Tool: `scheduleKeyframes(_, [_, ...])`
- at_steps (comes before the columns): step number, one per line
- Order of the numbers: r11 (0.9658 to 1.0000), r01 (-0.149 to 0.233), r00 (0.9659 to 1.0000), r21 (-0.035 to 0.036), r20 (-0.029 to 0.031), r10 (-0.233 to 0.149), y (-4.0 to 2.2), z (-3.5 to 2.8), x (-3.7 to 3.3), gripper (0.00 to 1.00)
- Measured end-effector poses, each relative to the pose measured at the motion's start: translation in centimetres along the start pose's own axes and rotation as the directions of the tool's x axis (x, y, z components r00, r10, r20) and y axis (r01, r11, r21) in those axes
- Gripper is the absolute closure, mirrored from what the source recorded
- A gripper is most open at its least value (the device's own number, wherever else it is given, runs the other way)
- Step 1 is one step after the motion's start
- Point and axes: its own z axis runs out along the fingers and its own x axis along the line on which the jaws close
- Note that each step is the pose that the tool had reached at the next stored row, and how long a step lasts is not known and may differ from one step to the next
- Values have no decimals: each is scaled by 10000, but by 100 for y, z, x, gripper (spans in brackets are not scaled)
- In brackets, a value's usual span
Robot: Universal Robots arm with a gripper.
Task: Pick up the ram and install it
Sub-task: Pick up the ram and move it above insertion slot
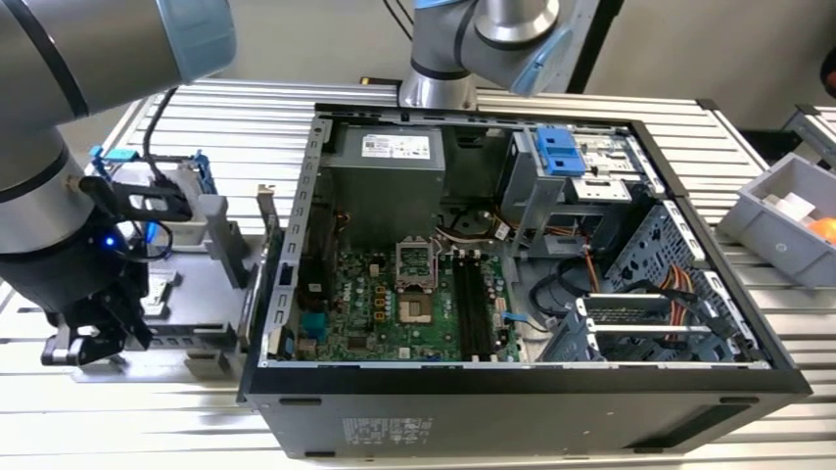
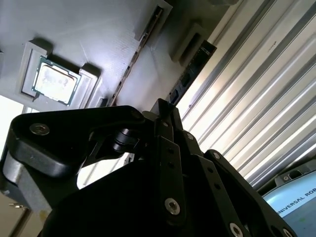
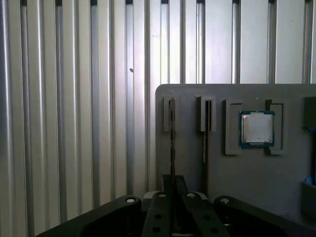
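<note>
One ram (image 3: 172,138) is held on edge above the edge-most of two slots in one grey tray (image 3: 247,197). The gripper (image 3: 173,185) jaws are pinched narrowly on it. One processor (image 3: 256,128) is seated nearby.

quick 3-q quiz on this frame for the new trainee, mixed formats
1. True or false: the processor sits in a recess of the grey tray.
2. The tool lines up with: A) the processor B) a tray slot C) a bin.
3. Fill in: in the exterior view, the tray stands on the view's ___ of the PC case.
Key: 1 true; 2 B; 3 left.
</note>
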Motion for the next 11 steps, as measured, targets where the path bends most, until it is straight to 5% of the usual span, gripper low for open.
scheduleKeyframes(11, [10000, 0, 10000, 1, 1, 0, 3, -143, 3, 100])
